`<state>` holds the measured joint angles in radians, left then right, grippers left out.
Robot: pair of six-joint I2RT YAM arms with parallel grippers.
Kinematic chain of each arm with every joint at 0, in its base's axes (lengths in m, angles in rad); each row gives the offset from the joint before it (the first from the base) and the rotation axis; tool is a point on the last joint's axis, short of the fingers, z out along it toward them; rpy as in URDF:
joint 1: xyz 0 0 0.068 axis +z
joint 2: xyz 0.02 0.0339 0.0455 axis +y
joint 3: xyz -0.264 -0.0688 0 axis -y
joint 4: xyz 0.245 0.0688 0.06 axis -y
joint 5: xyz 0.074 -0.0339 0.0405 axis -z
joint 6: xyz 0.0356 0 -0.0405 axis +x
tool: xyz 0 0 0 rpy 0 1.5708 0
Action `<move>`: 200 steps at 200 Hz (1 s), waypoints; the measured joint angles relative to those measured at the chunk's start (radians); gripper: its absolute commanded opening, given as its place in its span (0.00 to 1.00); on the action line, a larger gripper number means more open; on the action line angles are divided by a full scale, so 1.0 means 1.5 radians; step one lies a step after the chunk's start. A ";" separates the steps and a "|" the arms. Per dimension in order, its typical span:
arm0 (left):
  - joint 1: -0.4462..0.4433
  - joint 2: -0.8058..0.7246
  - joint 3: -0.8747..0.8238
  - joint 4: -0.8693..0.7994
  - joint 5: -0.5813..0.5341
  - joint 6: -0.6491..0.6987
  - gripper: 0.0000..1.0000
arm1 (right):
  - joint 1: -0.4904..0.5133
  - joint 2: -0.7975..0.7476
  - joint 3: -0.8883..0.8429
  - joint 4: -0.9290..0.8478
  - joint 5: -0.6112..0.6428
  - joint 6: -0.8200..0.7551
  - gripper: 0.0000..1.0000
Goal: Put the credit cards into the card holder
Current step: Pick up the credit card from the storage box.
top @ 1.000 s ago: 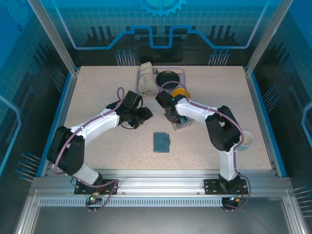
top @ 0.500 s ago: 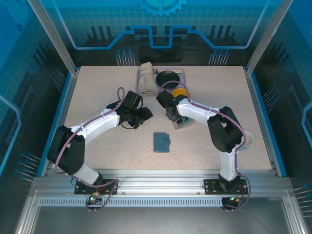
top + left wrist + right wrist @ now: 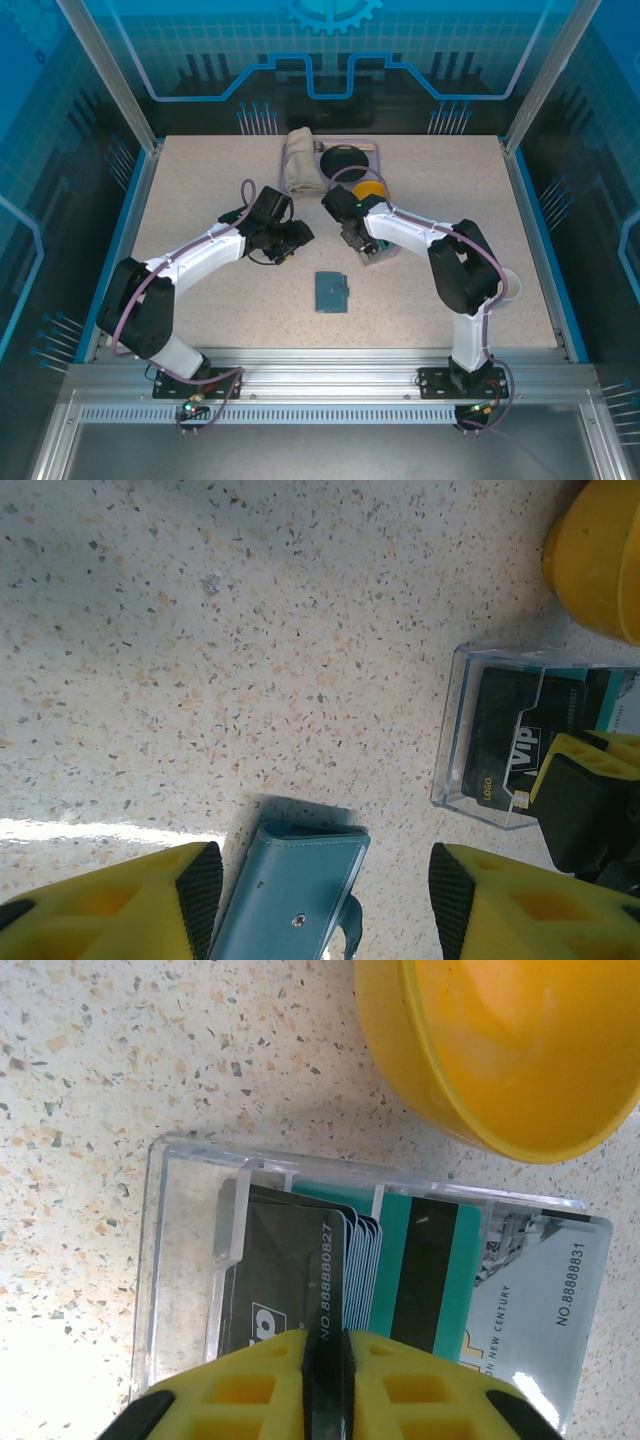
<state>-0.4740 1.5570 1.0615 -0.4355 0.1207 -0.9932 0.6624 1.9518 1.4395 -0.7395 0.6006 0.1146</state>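
Observation:
The clear case [image 3: 180,1260] holds the credit cards [image 3: 440,1260]: several dark and pale ones stacked on edge, with a green one with a dark stripe and a pale one beside them. My right gripper [image 3: 325,1345] is shut on the front dark card [image 3: 290,1270], which still stands inside the case [image 3: 375,250]. The slate-blue card holder [image 3: 331,292] lies folded flat on the table, nearer the front. My left gripper [image 3: 297,235] hovers open above the table, and its wrist view shows the card holder [image 3: 290,890] on the table between and beyond its fingers [image 3: 200,890].
A yellow bowl [image 3: 368,190] sits just behind the case, close to my right gripper. A rolled beige cloth [image 3: 300,160] and a black disc [image 3: 343,160] lie at the back. A white cup [image 3: 505,285] stands by the right arm's elbow.
My right gripper's jaws have closed onto the dark card in the case. The left arm has not moved.

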 measured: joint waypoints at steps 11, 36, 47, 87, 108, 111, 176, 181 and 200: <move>0.000 0.000 0.000 0.000 0.000 0.000 0.60 | 0.000 -0.002 0.000 0.000 -0.002 0.001 0.10; 0.000 0.000 0.000 0.000 0.000 0.000 0.60 | 0.000 -0.008 0.000 0.001 -0.005 0.001 0.05; 0.000 0.000 0.000 0.000 0.001 0.000 0.60 | 0.000 -0.011 0.000 0.000 -0.008 0.000 0.02; 0.000 0.001 0.001 0.000 0.005 0.000 0.60 | -0.003 -0.024 0.000 -0.006 -0.030 0.009 0.00; 0.000 0.002 0.001 0.000 0.005 0.000 0.60 | -0.005 -0.039 0.000 -0.009 -0.054 0.015 0.00; 0.000 0.002 0.001 0.000 0.005 0.000 0.60 | -0.006 -0.041 0.000 -0.009 -0.056 0.016 0.00; 0.000 0.001 0.001 0.012 0.021 0.000 0.60 | -0.039 -0.097 0.000 -0.025 -0.144 0.042 0.00; 0.000 0.001 0.001 0.017 0.024 0.000 0.60 | -0.045 -0.107 0.000 -0.026 -0.159 0.047 0.00; 0.000 -0.001 -0.004 0.056 0.047 -0.002 0.61 | -0.068 -0.159 -0.008 -0.020 -0.225 0.070 0.00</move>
<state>-0.4740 1.5562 1.0554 -0.3511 0.1905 -0.9958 0.5610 1.7134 1.4281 -0.7700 0.2630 0.2199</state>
